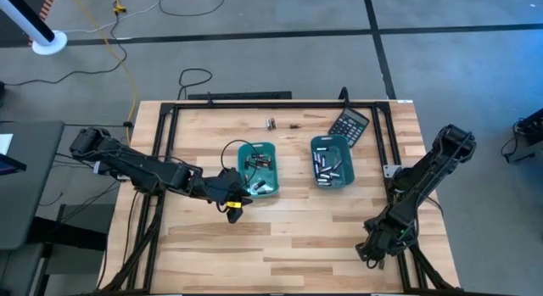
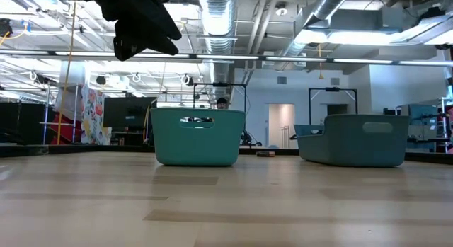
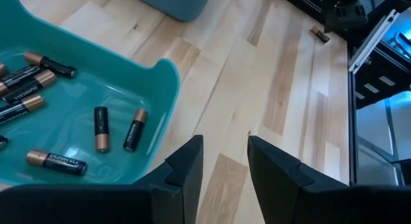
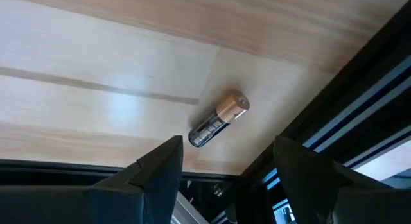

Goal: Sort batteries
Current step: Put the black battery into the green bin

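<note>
Two teal trays stand mid-table, the left tray point(image 1: 259, 169) and the right tray point(image 1: 332, 161), and each holds several batteries. My left gripper point(image 1: 234, 208) hovers open and empty over the table just off the left tray's near corner point(image 3: 168, 76). Dark batteries with coppery ends point(image 3: 101, 128) lie on that tray's floor. In the low view the left gripper point(image 2: 141, 27) is well above the table. My right gripper point(image 1: 372, 248) is open low over the table's near right edge. One black battery with a coppery end point(image 4: 218, 120) lies on the wood ahead of its fingers, untouched.
A black calculator point(image 1: 349, 125) lies at the far side by the right tray. Loose batteries point(image 1: 271, 124) lie on the wood beyond the left tray, and one more point(image 3: 319, 34) lies near the black frame rail point(image 1: 165, 126) that borders the table. Bare wood lies across the near half.
</note>
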You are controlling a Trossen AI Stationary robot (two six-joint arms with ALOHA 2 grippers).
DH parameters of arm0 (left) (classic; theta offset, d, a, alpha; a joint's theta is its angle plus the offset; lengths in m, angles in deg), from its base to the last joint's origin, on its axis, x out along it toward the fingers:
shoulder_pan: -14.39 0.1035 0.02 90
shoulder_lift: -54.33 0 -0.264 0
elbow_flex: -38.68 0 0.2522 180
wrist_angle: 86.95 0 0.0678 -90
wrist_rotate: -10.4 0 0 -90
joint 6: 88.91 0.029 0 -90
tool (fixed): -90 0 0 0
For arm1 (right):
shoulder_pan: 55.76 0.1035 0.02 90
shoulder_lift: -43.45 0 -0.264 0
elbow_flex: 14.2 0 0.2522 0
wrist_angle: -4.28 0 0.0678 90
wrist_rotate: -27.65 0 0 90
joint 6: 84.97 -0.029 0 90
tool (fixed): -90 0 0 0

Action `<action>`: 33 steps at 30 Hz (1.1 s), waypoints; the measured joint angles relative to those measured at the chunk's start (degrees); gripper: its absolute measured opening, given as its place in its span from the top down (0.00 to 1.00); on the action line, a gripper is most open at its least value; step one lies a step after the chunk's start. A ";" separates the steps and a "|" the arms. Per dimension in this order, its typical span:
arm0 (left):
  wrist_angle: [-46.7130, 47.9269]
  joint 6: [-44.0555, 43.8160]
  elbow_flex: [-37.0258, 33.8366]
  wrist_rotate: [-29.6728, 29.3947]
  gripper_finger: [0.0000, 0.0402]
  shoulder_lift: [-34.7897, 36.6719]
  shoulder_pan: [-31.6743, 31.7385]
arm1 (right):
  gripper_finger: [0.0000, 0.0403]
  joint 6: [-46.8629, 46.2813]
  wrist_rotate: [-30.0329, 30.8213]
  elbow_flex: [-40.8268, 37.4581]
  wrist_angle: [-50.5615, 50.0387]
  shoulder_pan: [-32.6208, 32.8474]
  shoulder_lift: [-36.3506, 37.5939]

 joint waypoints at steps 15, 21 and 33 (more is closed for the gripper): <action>0.05 -0.28 0.00 0.09 0.70 0.00 -0.31 | 0.35 0.15 0.36 -0.10 5.89 -3.54 -0.18; 0.20 0.22 -0.01 0.14 0.70 0.02 -0.33 | 0.35 2.02 5.57 -0.01 10.30 -5.66 -0.41; 0.57 2.55 0.00 0.13 0.70 0.02 -0.33 | 0.35 -6.38 4.50 -0.09 14.42 -0.82 -0.35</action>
